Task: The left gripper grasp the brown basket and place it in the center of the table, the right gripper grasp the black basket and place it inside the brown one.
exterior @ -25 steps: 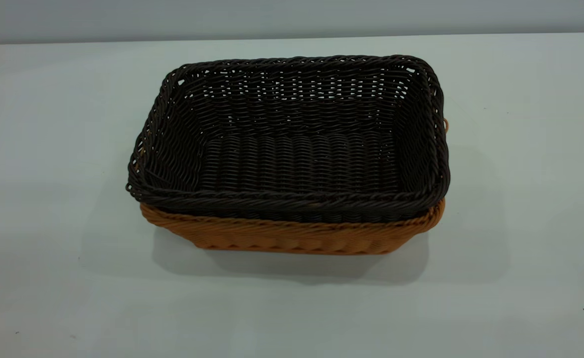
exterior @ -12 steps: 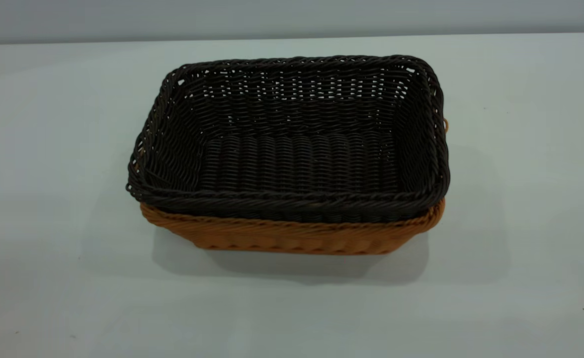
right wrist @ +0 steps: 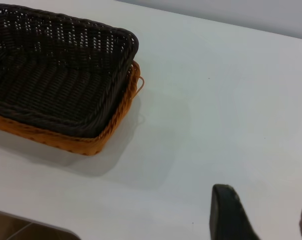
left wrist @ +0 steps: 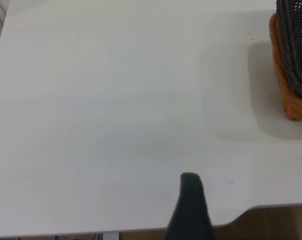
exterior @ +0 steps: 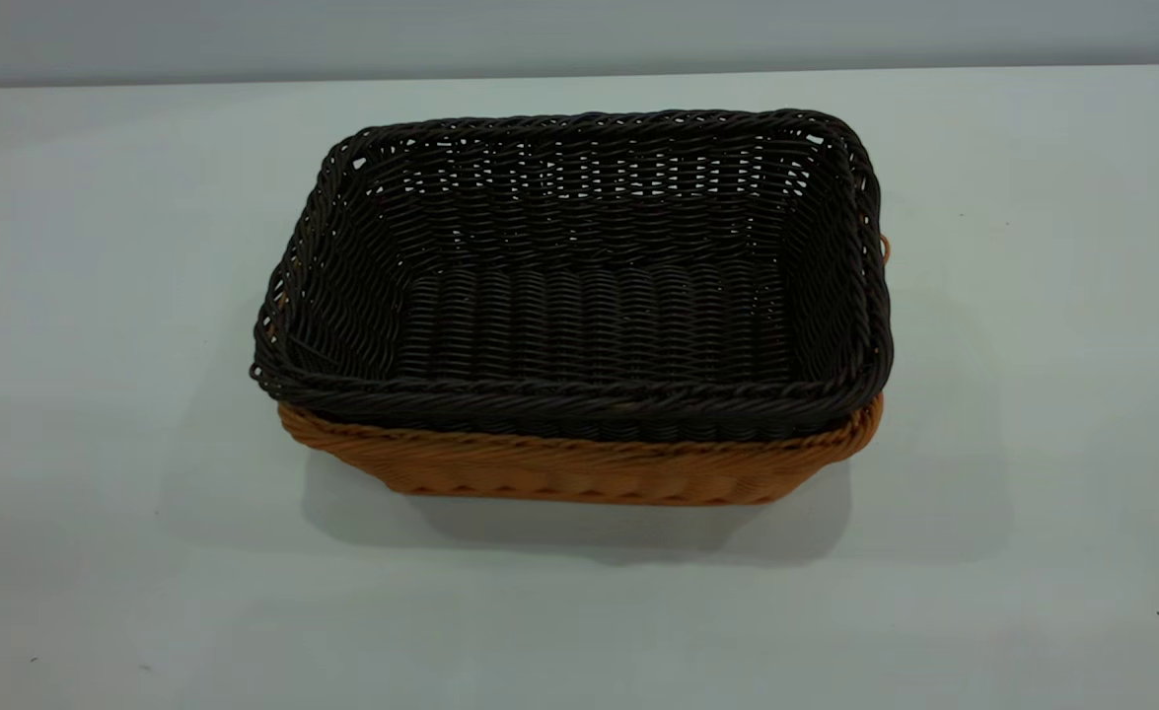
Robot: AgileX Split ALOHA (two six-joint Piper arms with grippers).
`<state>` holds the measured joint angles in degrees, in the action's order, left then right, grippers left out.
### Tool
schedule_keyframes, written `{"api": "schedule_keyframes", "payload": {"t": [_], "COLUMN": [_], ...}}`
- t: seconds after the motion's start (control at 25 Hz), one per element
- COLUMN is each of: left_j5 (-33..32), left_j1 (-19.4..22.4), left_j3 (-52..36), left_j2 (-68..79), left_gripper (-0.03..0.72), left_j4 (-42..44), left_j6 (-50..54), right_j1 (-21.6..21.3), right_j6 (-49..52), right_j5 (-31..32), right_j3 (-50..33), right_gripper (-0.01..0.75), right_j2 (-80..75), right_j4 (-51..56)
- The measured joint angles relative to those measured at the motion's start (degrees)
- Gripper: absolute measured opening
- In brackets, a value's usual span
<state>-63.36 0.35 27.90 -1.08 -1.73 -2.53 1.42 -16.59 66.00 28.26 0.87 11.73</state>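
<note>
The black basket (exterior: 589, 296) sits nested inside the brown basket (exterior: 579, 471), and the pair rests in the middle of the table (exterior: 96, 296). Only the brown basket's front wall and rim show under the dark one. Neither arm appears in the exterior view. In the left wrist view, my left gripper (left wrist: 241, 210) hangs over the table's edge far from the baskets (left wrist: 291, 100); one dark finger (left wrist: 191, 200) shows, with nothing beside it. In the right wrist view, my right gripper (right wrist: 266, 205) is closing and empty over bare table, well away from the stacked baskets (right wrist: 50, 75).
The table's edge (left wrist: 271, 205) and brown floor beyond it show close to the left gripper. A small loop handle (right wrist: 139, 85) sticks out of the brown basket's short end toward the right gripper. A grey wall (exterior: 579, 35) runs behind the table.
</note>
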Motion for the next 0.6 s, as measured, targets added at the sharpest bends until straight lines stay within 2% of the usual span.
{"api": "schedule_keyframes", "payload": {"t": [0.24,0.6], "left_j5": [0.0,0.0], "left_j1": [0.0,0.0], "left_j3": [0.0,0.0], "left_j2": [0.0,0.0], "left_gripper": [0.534,0.534], "left_j4": [0.0,0.0], "left_j6": [0.0,0.1], "right_j1": [0.0,0.0], "right_j6": [0.0,0.0], "right_j5": [0.0,0.0], "right_j3": [0.0,0.0], "right_gripper": [0.239,0.239], "right_j2": [0.0,0.0], "right_j4": [0.0,0.0]}}
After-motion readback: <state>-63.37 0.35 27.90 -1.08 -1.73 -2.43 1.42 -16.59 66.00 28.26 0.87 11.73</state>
